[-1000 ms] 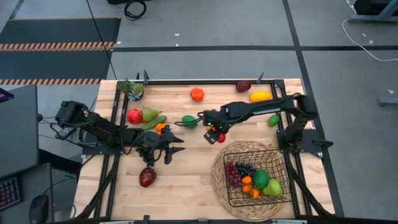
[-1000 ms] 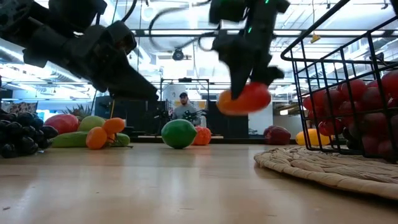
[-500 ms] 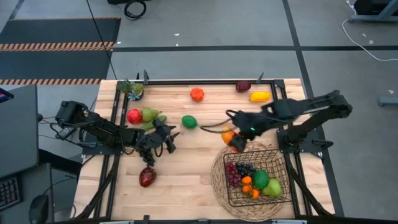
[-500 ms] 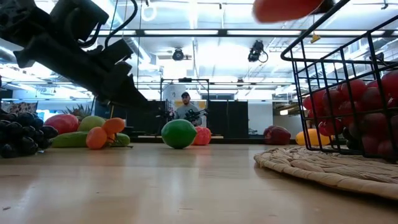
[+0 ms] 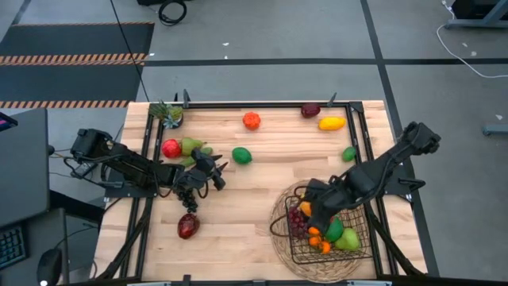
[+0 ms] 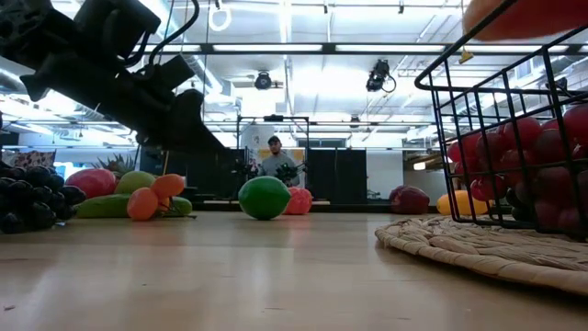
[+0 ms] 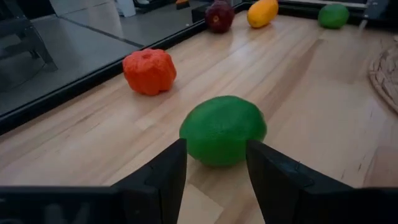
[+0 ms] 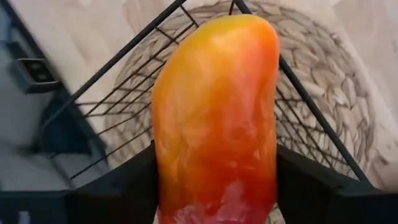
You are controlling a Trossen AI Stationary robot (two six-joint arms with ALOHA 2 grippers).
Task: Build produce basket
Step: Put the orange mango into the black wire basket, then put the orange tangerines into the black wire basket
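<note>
The basket (image 5: 329,226) is part filled, the right gripper (image 5: 316,208) opens around a mango (image 8: 214,118) over it (left gripper (image 7: 214,177) parted, empty), and many fruits remain out.

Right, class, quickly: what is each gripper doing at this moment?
Left gripper: open, empty, facing the green fruit.
Right gripper: opening around the orange fruit, over the basket.
</note>
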